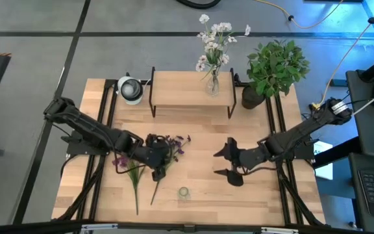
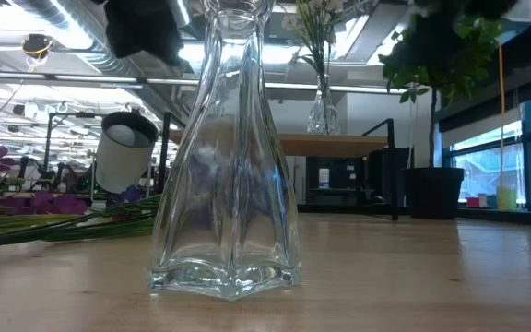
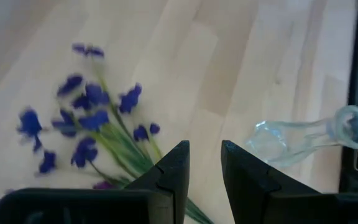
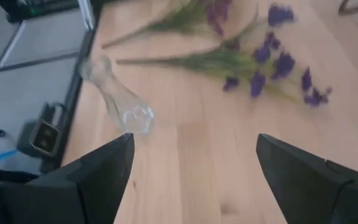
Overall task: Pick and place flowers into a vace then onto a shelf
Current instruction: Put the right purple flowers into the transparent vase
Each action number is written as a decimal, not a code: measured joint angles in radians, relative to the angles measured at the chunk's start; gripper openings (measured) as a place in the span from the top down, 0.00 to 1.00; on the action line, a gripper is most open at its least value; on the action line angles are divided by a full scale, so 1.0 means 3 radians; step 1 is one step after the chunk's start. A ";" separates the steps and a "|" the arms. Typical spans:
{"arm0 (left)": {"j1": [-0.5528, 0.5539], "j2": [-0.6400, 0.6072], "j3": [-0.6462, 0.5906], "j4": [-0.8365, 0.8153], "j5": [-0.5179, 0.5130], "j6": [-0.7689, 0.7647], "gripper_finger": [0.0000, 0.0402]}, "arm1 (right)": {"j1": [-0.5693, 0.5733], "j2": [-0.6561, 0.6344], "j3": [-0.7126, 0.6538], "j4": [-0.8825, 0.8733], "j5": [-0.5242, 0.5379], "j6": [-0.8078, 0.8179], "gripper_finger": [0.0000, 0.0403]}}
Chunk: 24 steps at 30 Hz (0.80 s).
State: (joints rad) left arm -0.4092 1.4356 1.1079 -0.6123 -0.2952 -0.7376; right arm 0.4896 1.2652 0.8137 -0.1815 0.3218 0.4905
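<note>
No brand, label or writing can be read anywhere. There are two glass vases. One empty vase (image 1: pixel 184 192) stands upright on the bench (image 1: pixel 200 136), at its front edge. The other vase (image 1: pixel 213 83) stands on the shelf (image 1: pixel 190 90) at the back of the bench and holds one spray of white flowers (image 1: pixel 214 39). Purple flowers (image 1: pixel 167 148) lie flat on the bench, left of the empty vase; two green stalks (image 1: pixel 136 185) show clearly, and a third cannot be counted for sure. One bushy green potted plant (image 1: pixel 274 65) stands just right of the shelf, and one white round lamp-like thing (image 1: pixel 130 89) stands just left of it.

The left gripper (image 1: pixel 156 156) is over the purple flowers, left of the empty vase; its fingers (image 3: pixel 173 171) are narrowly parted, and they hold nothing. The right gripper (image 1: pixel 229 162) hovers right of the empty vase, its fingers (image 4: pixel 98 174) spread wide and holding nothing.
</note>
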 joint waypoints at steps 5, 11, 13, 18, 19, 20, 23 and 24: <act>-0.0097 0.0251 -0.0007 0.0006 0.0130 -0.0630 0.79 | 0.0023 0.0000 -0.0142 -0.0003 0.0093 0.0183 0.16; -0.0180 0.0598 -0.0007 -0.0112 0.0383 -0.1197 0.79 | 0.0022 0.0000 -0.0167 -0.0004 0.0149 0.0152 0.16; -0.0207 0.0696 -0.0009 -0.0190 0.0389 -0.1389 0.79 | 0.0022 0.0000 -0.0167 -0.0004 0.0171 0.0092 0.16; -0.0224 0.0917 0.0015 -0.0195 0.0489 -0.1765 0.79 | 0.0013 0.0000 -0.0167 -0.0006 0.0171 0.0067 0.16; -0.0224 0.0965 0.0044 -0.0220 0.0532 -0.1811 0.79 | 0.0013 0.0000 -0.0167 -0.0007 0.0171 0.0068 0.16; -0.0224 0.1019 0.0087 -0.0271 0.0553 -0.1831 0.79 | 0.0011 0.0000 -0.0167 -0.0009 0.0172 0.0071 0.16; -0.0229 0.1211 0.0262 -0.0520 0.0594 -0.1837 0.79 | 0.0011 0.0000 -0.0167 -0.0017 0.0173 0.0071 0.16; -0.0229 0.1275 0.0325 -0.0632 0.0617 -0.1837 0.79 | 0.0011 0.0000 -0.0167 -0.0015 0.0173 0.0073 0.16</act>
State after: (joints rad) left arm -0.4778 1.8182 1.2054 -0.8018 -0.1101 -1.2887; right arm 0.4931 1.2652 0.7635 -0.1860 0.3737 0.5123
